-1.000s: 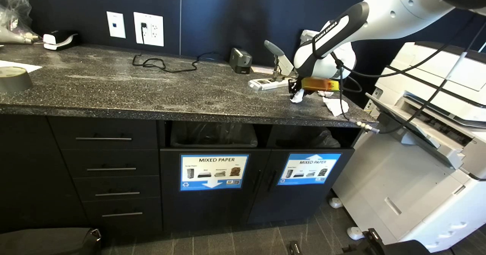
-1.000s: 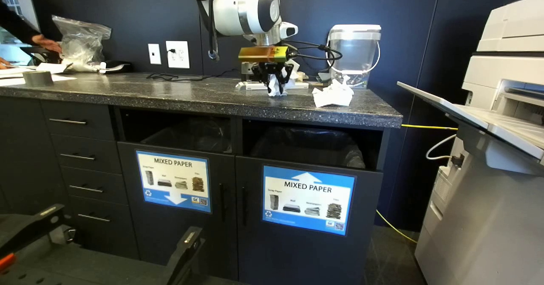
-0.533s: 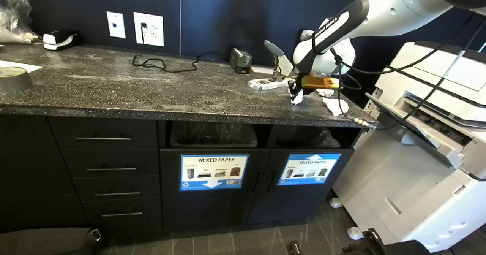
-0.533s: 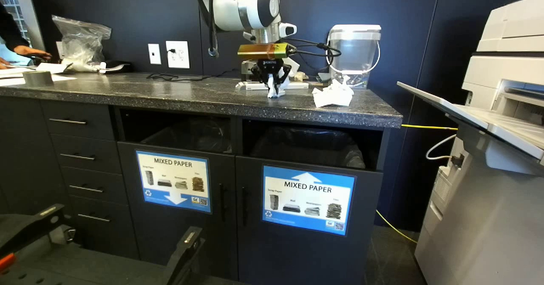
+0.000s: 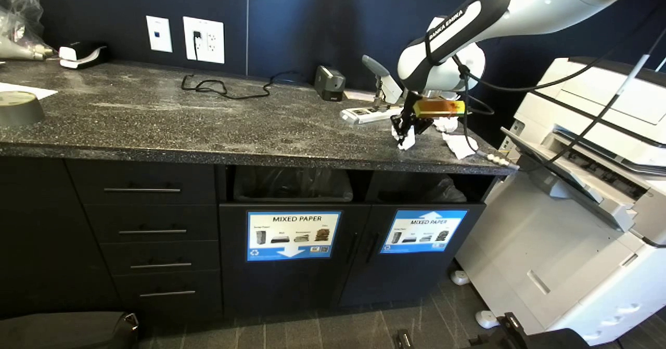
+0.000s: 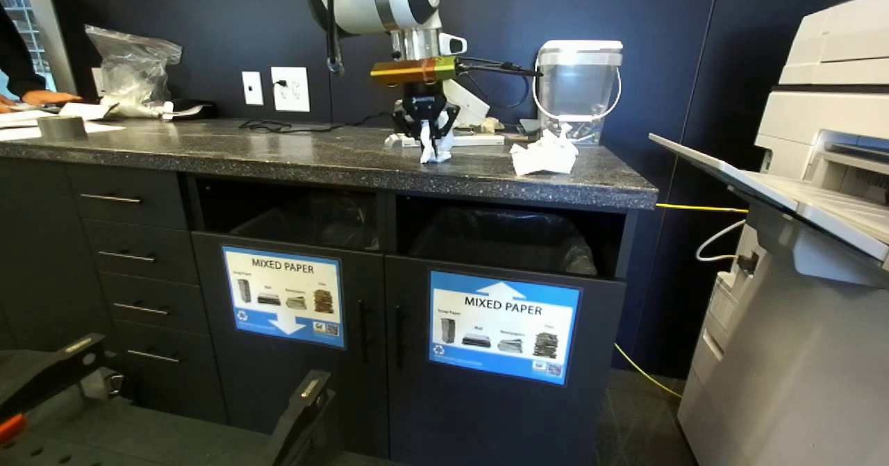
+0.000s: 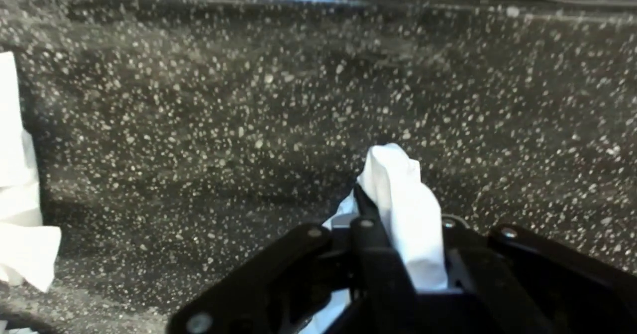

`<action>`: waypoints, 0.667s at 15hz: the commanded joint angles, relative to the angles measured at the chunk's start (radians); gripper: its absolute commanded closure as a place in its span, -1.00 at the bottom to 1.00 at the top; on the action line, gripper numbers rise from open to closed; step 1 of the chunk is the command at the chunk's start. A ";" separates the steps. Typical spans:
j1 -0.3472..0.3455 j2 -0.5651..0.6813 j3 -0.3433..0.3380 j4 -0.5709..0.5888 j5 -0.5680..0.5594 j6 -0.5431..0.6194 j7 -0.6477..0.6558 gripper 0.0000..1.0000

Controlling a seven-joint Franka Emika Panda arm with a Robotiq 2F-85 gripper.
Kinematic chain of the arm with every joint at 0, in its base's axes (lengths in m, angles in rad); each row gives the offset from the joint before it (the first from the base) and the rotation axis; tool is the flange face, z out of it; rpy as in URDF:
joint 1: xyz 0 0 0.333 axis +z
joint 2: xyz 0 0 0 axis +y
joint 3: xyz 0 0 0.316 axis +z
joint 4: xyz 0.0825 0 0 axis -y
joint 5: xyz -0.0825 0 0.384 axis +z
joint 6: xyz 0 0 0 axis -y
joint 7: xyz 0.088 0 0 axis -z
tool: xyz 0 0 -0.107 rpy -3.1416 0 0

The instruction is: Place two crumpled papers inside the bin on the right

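My gripper (image 6: 433, 148) clamps one crumpled paper (image 7: 408, 219). The right MIXED PAPER bin (image 6: 496, 400) lies below, nearer and slightly right.

You hold one white crumpled paper (image 7: 413, 219) pinched in the gripper (image 6: 435, 145), its folded end jutting out. Near it, another ragged white wad (image 6: 544, 157) lies loose on the countertop (image 6: 292, 145). Below, the dark right-hand bin (image 6: 500, 410), labelled blue and white, has its slot open.
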State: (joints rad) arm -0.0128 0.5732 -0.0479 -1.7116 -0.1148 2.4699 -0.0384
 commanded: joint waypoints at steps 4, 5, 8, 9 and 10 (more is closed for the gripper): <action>0.076 -0.173 -0.024 -0.295 -0.104 -0.011 0.100 0.67; 0.082 -0.203 -0.024 -0.344 -0.114 0.001 0.122 0.67; 0.098 -0.272 -0.023 -0.466 -0.137 0.041 0.212 0.65; 0.104 -0.287 -0.022 -0.506 -0.138 0.054 0.249 0.65; 0.111 -0.292 -0.024 -0.540 -0.142 0.071 0.288 0.66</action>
State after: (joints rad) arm 0.0735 0.3368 -0.0591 -2.1052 -0.2318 2.4703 0.1428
